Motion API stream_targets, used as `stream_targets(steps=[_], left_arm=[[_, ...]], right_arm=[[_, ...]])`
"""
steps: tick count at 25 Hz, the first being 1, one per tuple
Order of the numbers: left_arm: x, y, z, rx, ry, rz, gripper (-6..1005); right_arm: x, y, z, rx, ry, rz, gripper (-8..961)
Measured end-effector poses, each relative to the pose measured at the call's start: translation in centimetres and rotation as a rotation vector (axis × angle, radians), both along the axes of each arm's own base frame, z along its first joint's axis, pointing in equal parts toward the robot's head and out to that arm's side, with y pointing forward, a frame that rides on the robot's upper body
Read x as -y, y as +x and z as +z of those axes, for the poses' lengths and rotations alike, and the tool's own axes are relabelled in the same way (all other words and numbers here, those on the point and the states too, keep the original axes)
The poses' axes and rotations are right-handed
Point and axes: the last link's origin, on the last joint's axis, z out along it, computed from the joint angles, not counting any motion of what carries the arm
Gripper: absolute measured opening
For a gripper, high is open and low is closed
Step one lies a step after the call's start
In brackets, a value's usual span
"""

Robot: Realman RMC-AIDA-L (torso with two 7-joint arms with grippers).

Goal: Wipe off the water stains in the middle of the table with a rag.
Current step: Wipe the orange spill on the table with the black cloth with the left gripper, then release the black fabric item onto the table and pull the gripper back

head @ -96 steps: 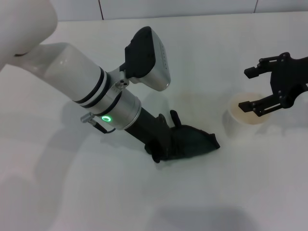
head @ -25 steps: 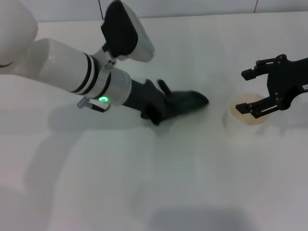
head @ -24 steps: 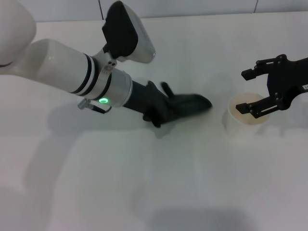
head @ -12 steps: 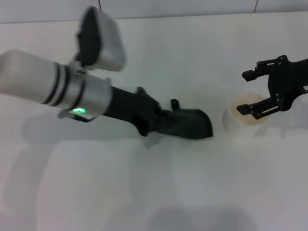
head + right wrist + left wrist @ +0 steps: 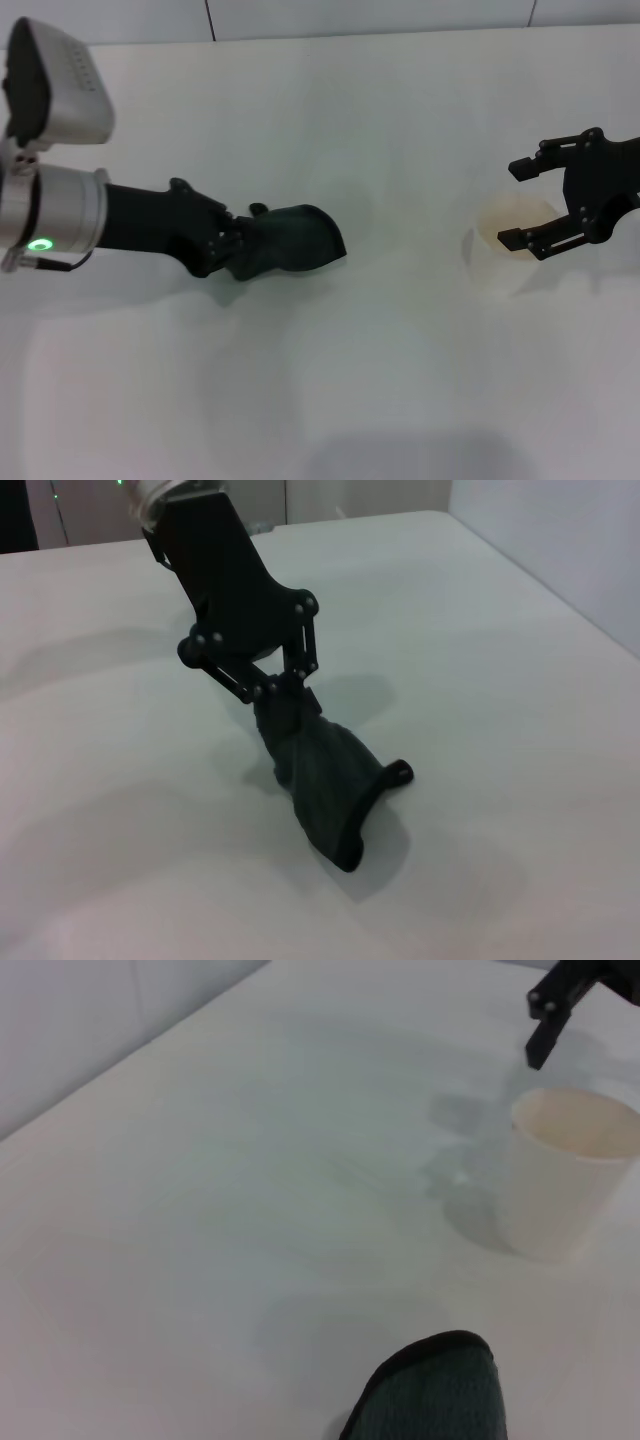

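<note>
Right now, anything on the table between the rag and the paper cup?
Nothing: in the head view, bare white table runs from the rag, held by the left gripper, to the paper cup below the open right gripper. No stain shows there.

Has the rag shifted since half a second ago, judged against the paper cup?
Yes. The rag, clamped in the left gripper, has slid toward the robot's left, widening its gap from the paper cup.

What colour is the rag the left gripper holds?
The rag is dark green-black, clearest in the right wrist view; left gripper grips it.
</note>
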Motion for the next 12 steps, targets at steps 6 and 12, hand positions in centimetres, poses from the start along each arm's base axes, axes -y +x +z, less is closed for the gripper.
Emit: stream_targets(steps=[6,12], left_arm=[[0.6,-1.2,1.1,0.018,0.016,0.034,202],[1.2,-2.3,2.8,0.071,0.043,0.067,207]], right_arm=[[0.2,-0.1,-0.2,0.000,-0.009,0.005,869],[0.5,0.1,-0.4,0.000,-0.018,0.002,869]])
